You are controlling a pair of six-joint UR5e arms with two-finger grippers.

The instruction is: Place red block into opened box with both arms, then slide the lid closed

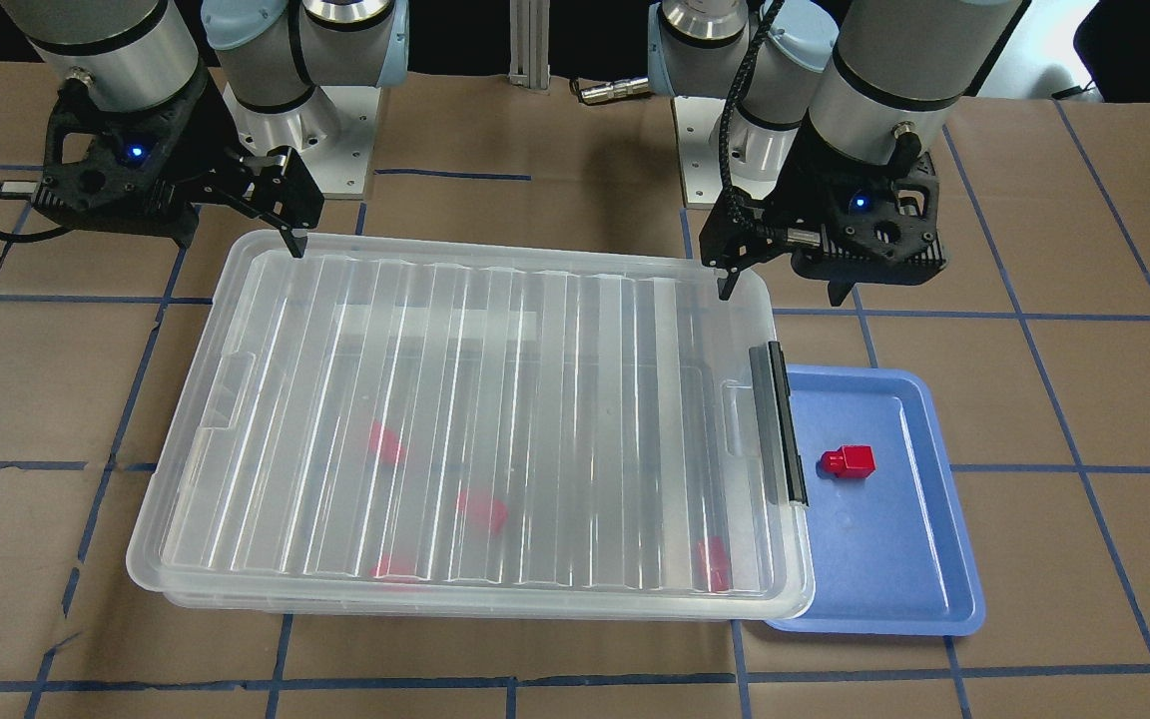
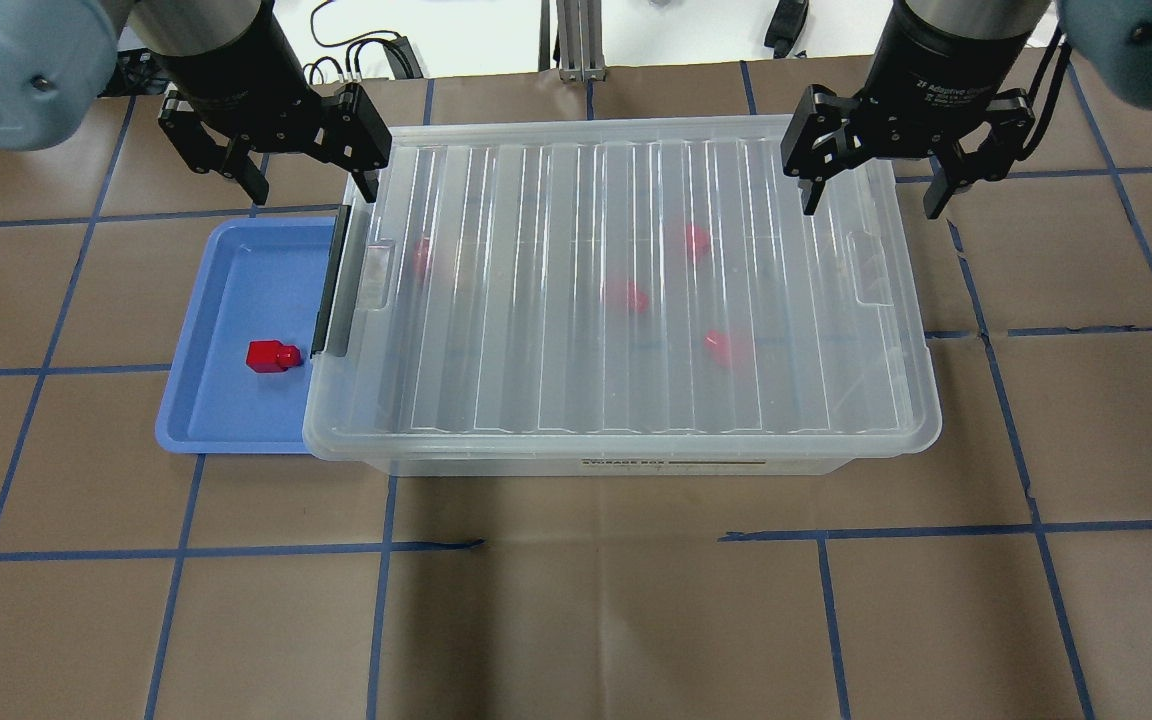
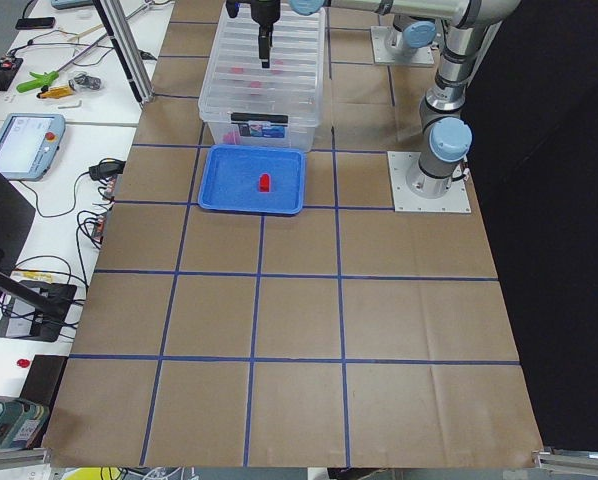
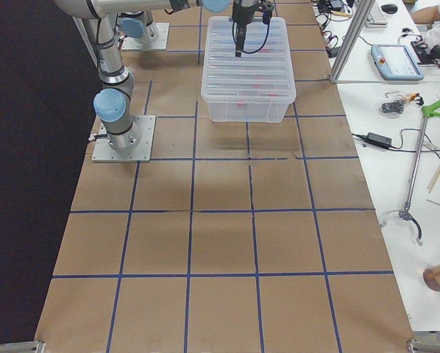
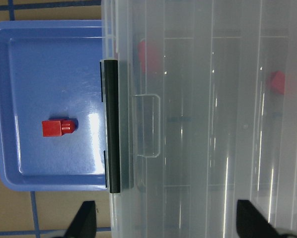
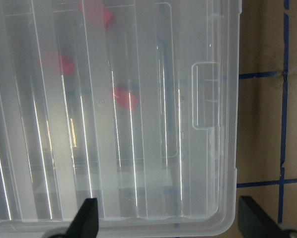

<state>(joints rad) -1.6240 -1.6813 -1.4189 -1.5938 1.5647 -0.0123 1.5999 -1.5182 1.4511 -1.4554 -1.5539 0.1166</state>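
I see lid (image 2: 626, 290) on box (image 2: 636, 465), block (image 2: 271, 356) in tray (image 2: 226, 290), left pincer (image 2: 313, 190) wide at lid's tray-side corner, right pincer (image 2: 872, 205) wide at opposite end.

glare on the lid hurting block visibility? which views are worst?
Front-facing view: white glare streaks cross the lid along its ridges; the blocks under it read as blurred pink smudges. Overhead view: same haze, thinner streaks. Left wrist view: the red block on the blue tray is sharp, a bright reflection beside it. Side views: too small to judge.
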